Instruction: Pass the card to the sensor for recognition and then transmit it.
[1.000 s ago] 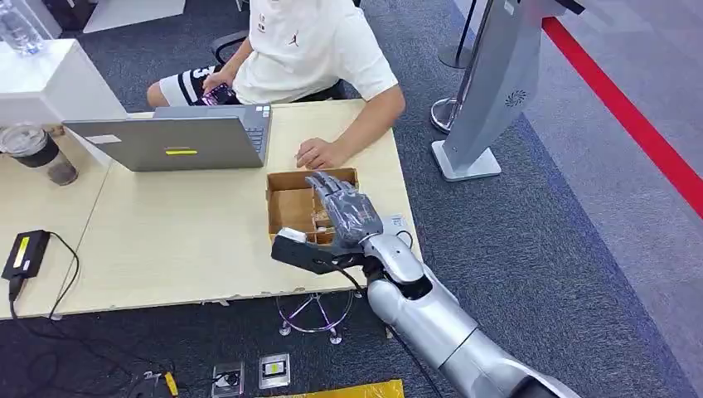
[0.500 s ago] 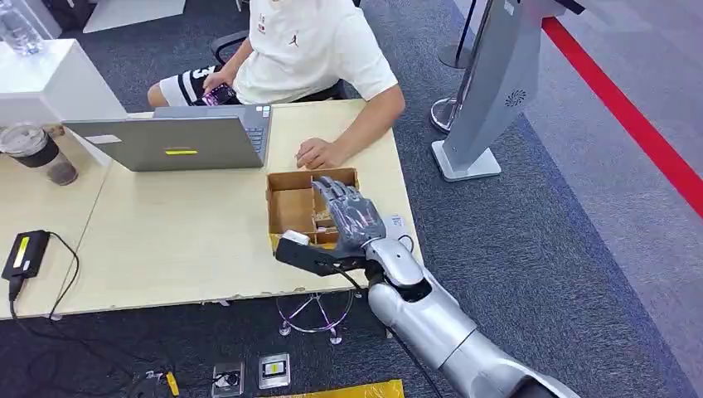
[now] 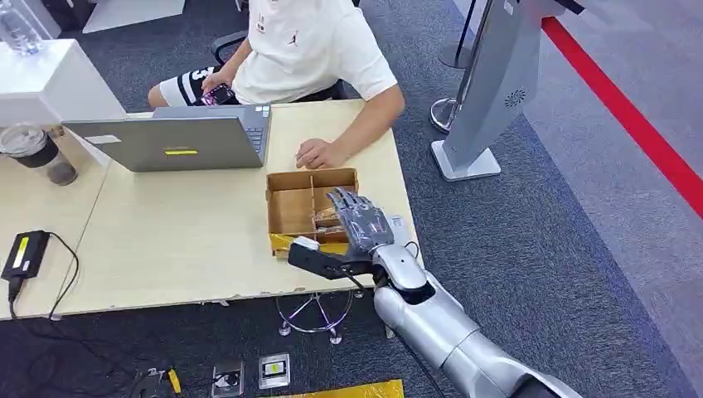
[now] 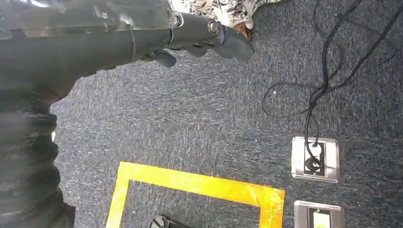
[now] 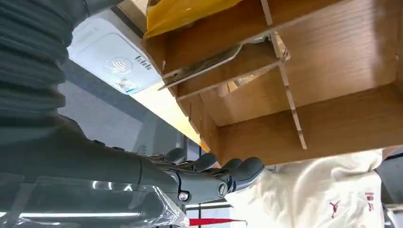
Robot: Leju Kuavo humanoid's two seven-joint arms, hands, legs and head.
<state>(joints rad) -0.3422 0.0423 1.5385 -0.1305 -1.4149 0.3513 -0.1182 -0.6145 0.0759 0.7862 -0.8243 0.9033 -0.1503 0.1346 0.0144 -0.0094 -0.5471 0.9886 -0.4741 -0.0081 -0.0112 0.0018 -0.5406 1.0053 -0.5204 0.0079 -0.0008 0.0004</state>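
Right hand (image 3: pixel 352 228) is over the near right corner of the tabletop (image 3: pixel 182 240), above the near right compartment of the cardboard box (image 3: pixel 292 203). Fingers spread and stretched toward the person (image 3: pixel 307 46), wrist camera jutting left along the box's near wall. Nothing is gripped in it; open and empty.

Compared with a second ago: the hand has drawn back toward the robot and to the right. Its fingertips earlier reached the box's far wall; now they lie over the near right compartment, and the far compartments are uncovered. The wrist camera has shifted from the box's left near corner to nearer its middle.

Card (image 5: pixel 202 64): in the right wrist view a thin flat piece lies tilted in the compartment beside the divider, likely the card. In the head view something pale lies in that compartment, too small to tell for sure.

Sensor (image 5: pixel 111 61): white, with a wave mark, flat on the tabletop just beside the box on the right. The head view shows it mostly behind the hand.

Left hand (image 4: pixel 199 40) hangs over grey carpet, fingers stretched nearly straight, apart, holding nothing.

The person's hand (image 3: pixel 319 153) rests on the tabletop just beyond the box, same as before. Laptop (image 3: pixel 178 137), cup (image 3: pixel 37 149) and black adapter (image 3: pixel 25 253) unchanged.
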